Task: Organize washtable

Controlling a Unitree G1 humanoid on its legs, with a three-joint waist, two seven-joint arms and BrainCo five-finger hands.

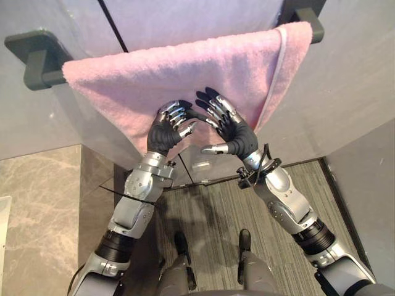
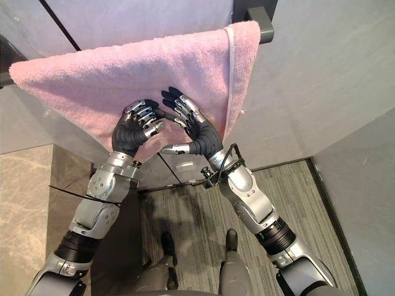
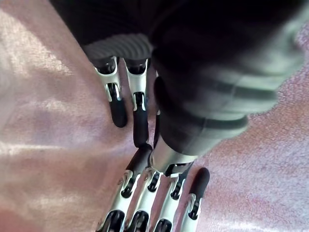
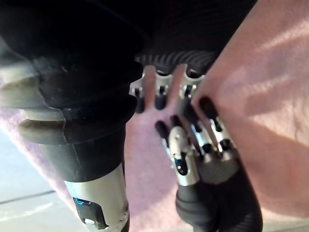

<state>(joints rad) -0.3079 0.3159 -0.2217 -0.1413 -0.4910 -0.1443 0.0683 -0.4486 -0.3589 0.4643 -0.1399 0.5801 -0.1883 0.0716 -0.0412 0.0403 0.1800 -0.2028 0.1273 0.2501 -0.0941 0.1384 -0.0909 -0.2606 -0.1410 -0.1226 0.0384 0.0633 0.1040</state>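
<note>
A pink towel [image 1: 123,86] hangs spread over a dark wall bar whose brackets [image 1: 37,58] stick out at both ends. Both hands rest against the towel's lower middle, fingertips almost meeting. My left hand [image 1: 163,132] lies on the cloth with loosely bent fingers [image 3: 118,104] and grips no fold. My right hand [image 1: 237,132] is open, its fingers [image 4: 161,92] slightly bent against the towel and its thumb held out below. The left wrist view has the right hand's fingers [image 3: 145,193] close in front of the left ones, all on pink cloth.
A marble counter [image 1: 37,209] runs along the lower left. The grey wall behind the towel has a dark vertical seam [image 1: 114,24]. Striped grey floor [image 1: 216,209] lies below, with a wall corner at the right.
</note>
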